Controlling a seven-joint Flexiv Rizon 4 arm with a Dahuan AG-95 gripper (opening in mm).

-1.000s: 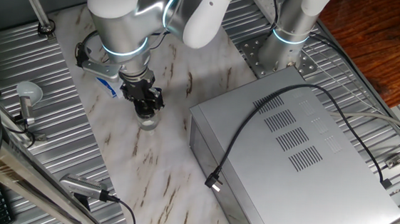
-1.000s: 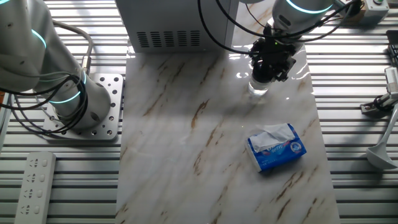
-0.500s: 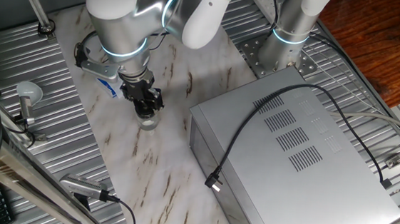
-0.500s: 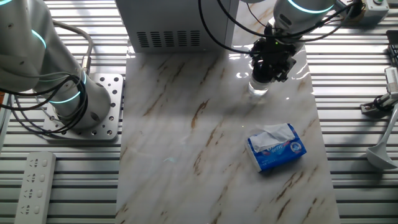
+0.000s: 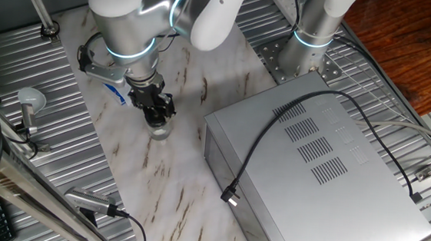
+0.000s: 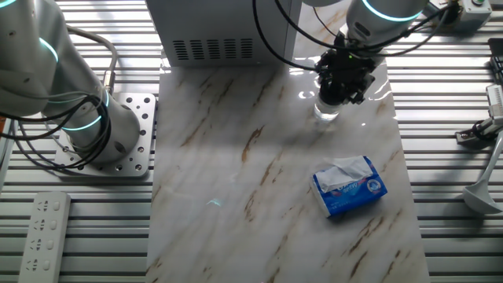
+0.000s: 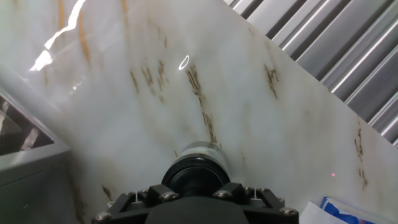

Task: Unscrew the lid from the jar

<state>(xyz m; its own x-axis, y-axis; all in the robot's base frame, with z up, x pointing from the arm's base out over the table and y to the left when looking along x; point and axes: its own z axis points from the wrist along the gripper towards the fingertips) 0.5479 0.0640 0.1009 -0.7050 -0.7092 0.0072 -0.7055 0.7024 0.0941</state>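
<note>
Gripping the lid [image 7: 193, 177] from above, the gripper [image 5: 156, 115] appears clamped on it; the jar [image 6: 326, 114] stands upright on the marble table [image 6: 236, 157], near the grey box [image 5: 312, 166]. Nothing braces the jar, so a twist may spin it whole, or the fingers may slip on the cap.

Arm [image 5: 135, 10]: silver-white rounded segments, glowing cyan rings at joints, black cables along wrist. Gripper [image 5: 157, 113]: black, silver screws visible on fingers [image 7: 233, 190] in hand view.
</note>
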